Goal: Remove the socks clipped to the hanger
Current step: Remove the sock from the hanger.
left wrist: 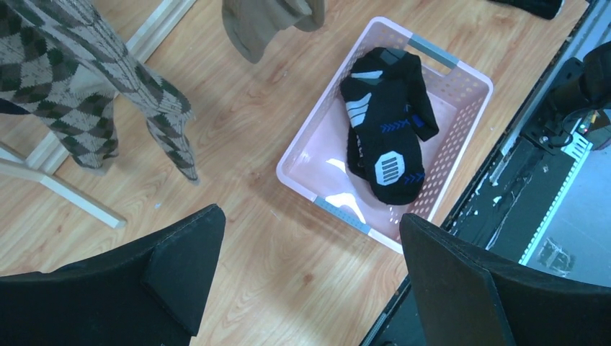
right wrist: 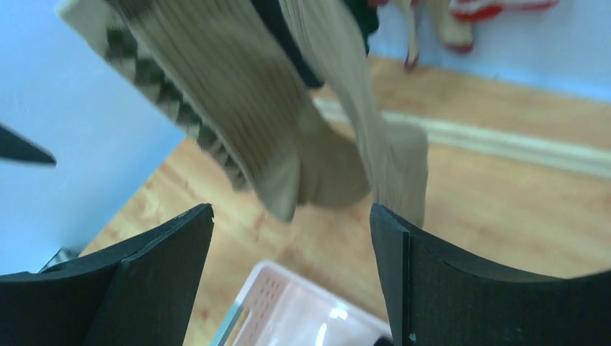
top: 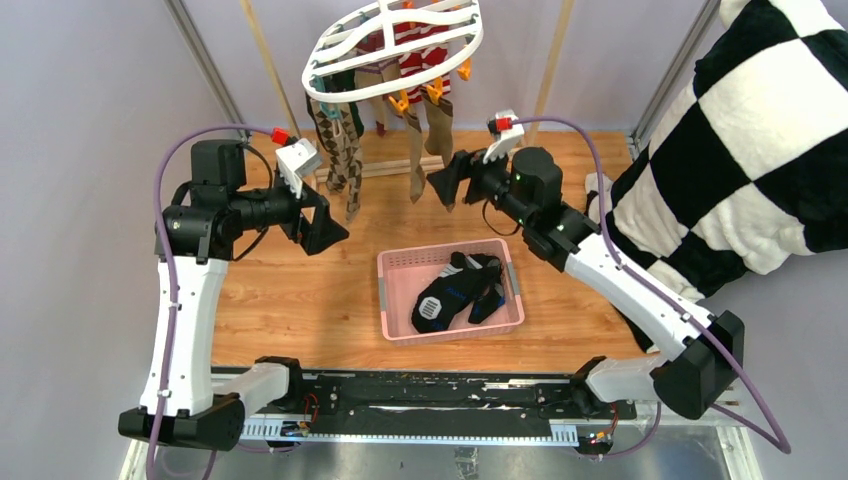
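The white oval hanger (top: pixel 395 40) hangs at the top centre with orange clips. Brown argyle socks (top: pixel 340 150), tan socks (top: pixel 418 150) and red-and-white striped socks (top: pixel 415 45) hang from it. Two black-and-blue socks (top: pixel 458 290) lie in the pink basket (top: pixel 390 265). My left gripper (top: pixel 328 230) is open and empty, just below the argyle socks (left wrist: pixel 86 94). My right gripper (top: pixel 447 185) is open and empty, right beside the hanging tan socks (right wrist: pixel 339 130), which dangle just above its fingers.
A big black-and-white checkered cloth (top: pixel 740 130) fills the right side. The wooden rack frame (top: pixel 262 60) stands behind the hanger, with its base rail (left wrist: pixel 58 187) on the table. Metal posts (top: pixel 205 60) stand at the back corners.
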Robot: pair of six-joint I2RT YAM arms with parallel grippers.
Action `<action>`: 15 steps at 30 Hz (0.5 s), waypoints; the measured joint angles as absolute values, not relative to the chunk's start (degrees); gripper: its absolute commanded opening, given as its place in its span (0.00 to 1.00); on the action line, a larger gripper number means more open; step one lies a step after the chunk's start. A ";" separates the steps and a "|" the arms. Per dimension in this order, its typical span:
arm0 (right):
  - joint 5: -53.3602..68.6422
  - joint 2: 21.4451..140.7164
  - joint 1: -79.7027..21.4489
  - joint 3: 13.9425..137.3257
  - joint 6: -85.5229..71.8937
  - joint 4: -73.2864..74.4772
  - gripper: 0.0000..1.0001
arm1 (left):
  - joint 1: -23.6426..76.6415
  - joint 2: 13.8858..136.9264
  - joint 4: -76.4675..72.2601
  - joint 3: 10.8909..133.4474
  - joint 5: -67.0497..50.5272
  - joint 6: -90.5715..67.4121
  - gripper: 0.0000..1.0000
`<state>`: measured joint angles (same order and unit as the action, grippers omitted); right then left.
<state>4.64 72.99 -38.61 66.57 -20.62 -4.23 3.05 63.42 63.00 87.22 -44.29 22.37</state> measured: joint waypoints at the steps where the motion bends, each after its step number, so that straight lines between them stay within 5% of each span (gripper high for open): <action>1: 3.84 73.60 -38.61 68.42 -19.27 -5.43 0.86 | 3.05 62.89 62.98 87.09 -44.60 22.35 1.00; 7: -0.82 81.95 -38.61 74.26 -12.47 -7.70 0.71 | 3.01 60.34 63.00 86.94 -45.28 22.26 1.00; 11: -1.98 88.07 -38.61 77.21 -9.39 -7.31 0.23 | 3.01 59.96 62.98 87.02 -46.00 22.20 1.00; 15: 0.36 89.43 -38.70 78.87 -8.27 -7.05 0.01 | 3.01 59.96 62.98 87.02 -46.33 22.04 1.00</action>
<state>0.36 89.43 -38.70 78.87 -8.27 -7.05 3.01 59.96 62.98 87.02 -46.33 22.04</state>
